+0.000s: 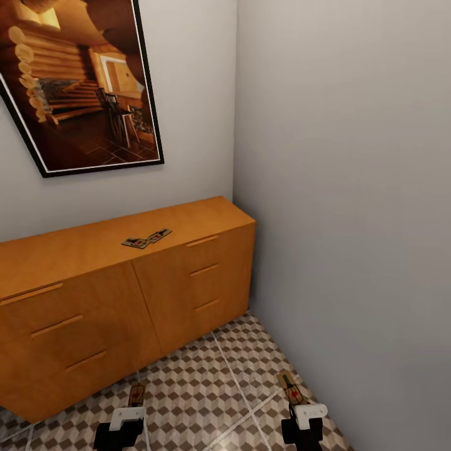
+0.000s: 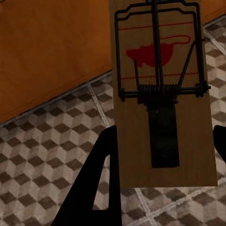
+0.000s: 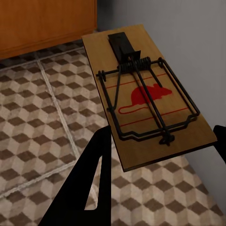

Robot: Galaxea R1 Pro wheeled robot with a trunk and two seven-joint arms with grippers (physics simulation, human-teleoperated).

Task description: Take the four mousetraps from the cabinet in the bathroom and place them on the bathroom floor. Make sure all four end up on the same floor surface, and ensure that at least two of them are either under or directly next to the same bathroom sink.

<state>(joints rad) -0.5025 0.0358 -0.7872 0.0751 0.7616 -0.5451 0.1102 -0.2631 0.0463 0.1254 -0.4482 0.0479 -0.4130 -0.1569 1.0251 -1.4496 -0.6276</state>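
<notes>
Both grippers sit low at the near edge of the head view, each clamped on a mousetrap: the left gripper (image 1: 128,418) holds one (image 1: 136,394) upright, the right gripper (image 1: 300,418) another (image 1: 290,387), both above the cube-patterned bathroom floor (image 1: 207,388). Each trap looks a light, stiff wooden board, best pinched by its long bare edges, clear of the sprung wire bar, which could snap. Two more mousetraps (image 1: 146,238) lie touching on the cabinet (image 1: 188,275) top, near its front edge. Both arms reach forward, fingers pointing ahead and down.
</notes>
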